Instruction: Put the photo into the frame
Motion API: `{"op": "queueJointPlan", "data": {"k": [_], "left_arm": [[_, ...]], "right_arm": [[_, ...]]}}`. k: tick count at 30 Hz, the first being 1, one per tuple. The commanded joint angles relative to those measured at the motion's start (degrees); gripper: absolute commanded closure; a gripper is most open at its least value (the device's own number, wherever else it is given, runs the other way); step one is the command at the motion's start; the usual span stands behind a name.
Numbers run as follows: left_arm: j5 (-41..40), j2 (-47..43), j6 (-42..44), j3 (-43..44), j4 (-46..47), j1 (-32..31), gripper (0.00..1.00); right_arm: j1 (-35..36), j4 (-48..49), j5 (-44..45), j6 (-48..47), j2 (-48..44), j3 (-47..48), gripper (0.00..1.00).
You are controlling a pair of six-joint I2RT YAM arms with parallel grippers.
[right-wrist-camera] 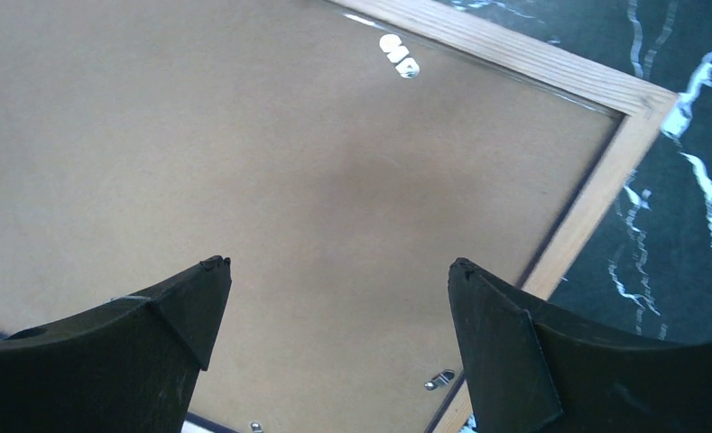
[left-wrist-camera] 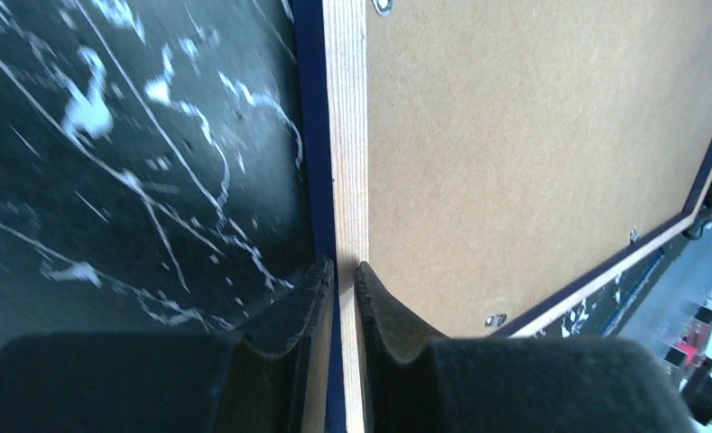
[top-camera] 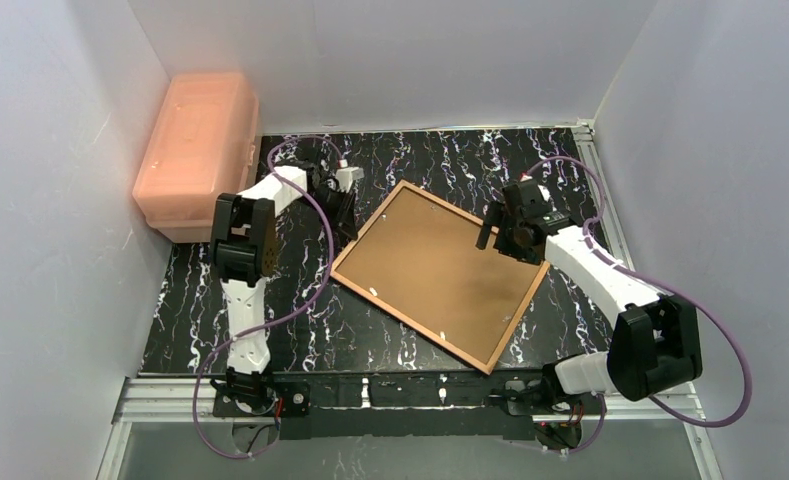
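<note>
Left wrist: left gripper [left-wrist-camera: 345,263] clamps frame [left-wrist-camera: 345,108], layered wood edge; right gripper [right-wrist-camera: 338,262] spread over backing [right-wrist-camera: 244,135], possibly fibreboard.

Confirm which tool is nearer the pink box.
Left. The left tool grips the frame's edge near the pink box; right tool hangs open across the frame, farther off.

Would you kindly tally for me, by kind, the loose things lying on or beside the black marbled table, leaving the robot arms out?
Picture frame: 1
Peach plastic box: 1
Total: 2
</note>
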Motion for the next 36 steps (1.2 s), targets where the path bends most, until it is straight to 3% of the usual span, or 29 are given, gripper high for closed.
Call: {"op": "queueJointPlan", "data": {"k": [1, 5, 10, 17, 23, 28, 36], "left_arm": [[-1.7, -5.0, -1.5, -9.1, -0.1, 0.1, 0.88], [-2.5, -7.5, -0.9, -12.2, 0.6, 0.7, 0.89], [-3.1, -10.6, 0.1, -16.1, 0.7, 1.8, 0.89], [-2.1, -14.0, -0.3, -19.7, 1.0, 3.4, 0.89], [2.5, -13.0, 1.1, -11.6, -4.2, 5.7, 0.78], [6.1, -7.5, 1.1, -3.0, -7.5, 5.6, 0.66], [5.2, -2.3, -3.8, -4.2, -2.9, 5.1, 0.7]], "right_arm": [[-2.6, -4.6, 5.6, -0.1, -2.1, 0.4, 0.01], [-6.1, -4.5, 3.1, 2.0, -4.5, -4.3, 0.01], [-7.8, -8.0, 8.2, 5.0, -4.8, -6.1, 0.01], [-8.9, -0.6, 9.1, 5.1, -3.7, -9.8, 0.01], [-9.9, 7.3, 10.2, 6.0, -3.4, -13.3, 0.01], [-13.8, 18.8, 2.7, 6.9, -2.5, -17.4, 0.02], [-14.6, 24.6, -1.5, 5.0, 1.1, -16.3, 0.03]]}}
